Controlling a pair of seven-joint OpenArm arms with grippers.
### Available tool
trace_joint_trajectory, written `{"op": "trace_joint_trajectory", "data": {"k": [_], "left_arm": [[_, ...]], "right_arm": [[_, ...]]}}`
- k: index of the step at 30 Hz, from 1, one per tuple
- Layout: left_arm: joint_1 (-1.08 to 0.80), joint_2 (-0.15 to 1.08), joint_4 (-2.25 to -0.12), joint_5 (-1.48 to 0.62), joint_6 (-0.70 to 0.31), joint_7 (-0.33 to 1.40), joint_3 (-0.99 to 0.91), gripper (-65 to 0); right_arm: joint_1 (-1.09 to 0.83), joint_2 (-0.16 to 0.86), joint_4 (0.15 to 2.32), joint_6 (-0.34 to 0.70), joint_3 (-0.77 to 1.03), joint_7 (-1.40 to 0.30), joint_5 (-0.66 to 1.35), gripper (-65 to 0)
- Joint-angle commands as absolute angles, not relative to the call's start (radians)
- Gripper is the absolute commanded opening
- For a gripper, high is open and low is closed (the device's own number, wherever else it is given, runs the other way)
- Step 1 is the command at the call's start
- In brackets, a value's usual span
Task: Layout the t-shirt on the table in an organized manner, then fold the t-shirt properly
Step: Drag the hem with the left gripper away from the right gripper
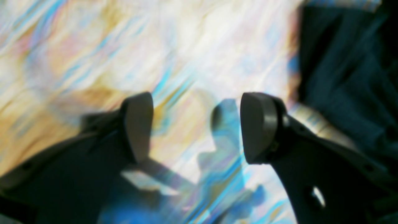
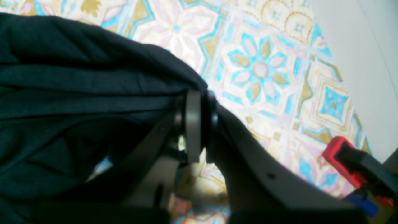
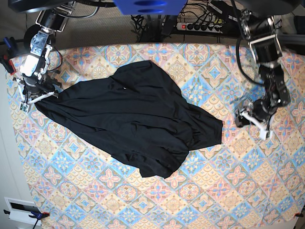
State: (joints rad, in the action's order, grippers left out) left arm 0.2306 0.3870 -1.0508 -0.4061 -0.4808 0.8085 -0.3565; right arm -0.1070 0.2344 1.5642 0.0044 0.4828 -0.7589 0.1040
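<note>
The black t-shirt lies spread and wrinkled across the middle of the patterned table, stretching from the far left to right of centre. My right gripper, at the table's left edge, is shut on a corner of the t-shirt; in the right wrist view the gripper pinches bunched cloth between its pads. My left gripper stands open just right of the shirt's right end, apart from it. In the blurred left wrist view this gripper holds nothing, with the t-shirt at the upper right.
A red and black clamp grips the table's edge near my right gripper. A power strip and cables lie beyond the far edge. A white box sits off the table's front left corner.
</note>
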Motion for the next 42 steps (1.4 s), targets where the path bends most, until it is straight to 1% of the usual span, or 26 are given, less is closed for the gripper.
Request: {"op": "trace_joint_trajectory", "data": {"k": [1, 4, 8, 13, 17, 19, 20, 21, 24, 25, 29, 31, 35, 39, 42], "left_arm": [[0.271, 0.38, -1.024, -0.412, -0.483, 0.817, -0.358, -24.4], [0.341, 0.335, -0.958, -0.41, -0.483, 0.817, -0.358, -26.7], [0.394, 0.268, -0.955, -0.4, -0.476, 0.822, -0.317, -28.5], [0.398, 0.219, -0.955, -0.401, -0.476, 0.822, -0.255, -28.6], [0.397, 0.205, -0.955, -0.401, -0.476, 0.822, -0.216, -28.8], [0.394, 0.205, -0.955, -0.401, -0.476, 0.822, -0.203, -30.7], [0.392, 0.206, -0.955, -0.401, -0.476, 0.822, -0.2, -34.2], [0.39, 0.208, -0.955, -0.401, -0.476, 0.822, -0.202, -39.5], [0.387, 0.228, -0.957, -0.414, -0.481, 0.819, -0.209, -61.0], [0.387, 0.239, -0.957, -0.414, -0.478, 0.822, -0.219, -65.0], [0.354, 0.271, -0.983, -0.414, -0.481, 0.843, -0.282, -65.0], [0.314, 0.291, -1.056, -0.414, -0.483, 0.889, -0.311, -65.0], [0.194, 0.308, -1.245, -0.415, -0.483, 0.924, -0.366, -65.0], [0.062, 0.341, -1.435, -0.427, -0.483, 0.926, -0.366, -65.0], [-0.01, 0.366, -1.517, -0.426, -0.483, 0.923, -0.366, -65.0]], "right_arm": [[-0.097, 0.252, 1.581, -0.001, 0.478, -0.737, 0.099, -65.0], [-0.097, 0.252, 1.584, -0.001, 0.438, -0.737, 0.099, -65.0], [-0.097, 0.252, 1.586, -0.001, 0.421, -0.737, 0.099, -65.0], [-0.097, 0.252, 1.586, -0.001, 0.421, -0.737, 0.099, -65.0], [-0.097, 0.252, 1.586, -0.001, 0.423, -0.737, 0.099, -65.0], [-0.097, 0.252, 1.586, -0.001, 0.423, -0.737, 0.099, -65.0], [-0.097, 0.252, 1.586, -0.001, 0.423, -0.737, 0.099, -65.0], [-0.097, 0.252, 1.586, -0.001, 0.423, -0.736, 0.099, -65.0], [-0.097, 0.252, 1.584, -0.001, 0.423, -0.736, 0.099, -65.0], [-0.097, 0.252, 1.583, -0.001, 0.423, -0.736, 0.099, -65.0], [-0.097, 0.252, 1.58, -0.001, 0.423, -0.736, 0.099, -65.0], [-0.097, 0.252, 1.58, -0.001, 0.423, -0.736, 0.099, -65.0], [-0.097, 0.252, 1.58, -0.001, 0.426, -0.72, 0.099, -65.0], [-0.097, 0.252, 1.572, -0.001, 0.423, -0.697, 0.101, -65.0], [-0.097, 0.252, 1.554, -0.001, 0.424, -0.694, 0.101, -65.0]]}}
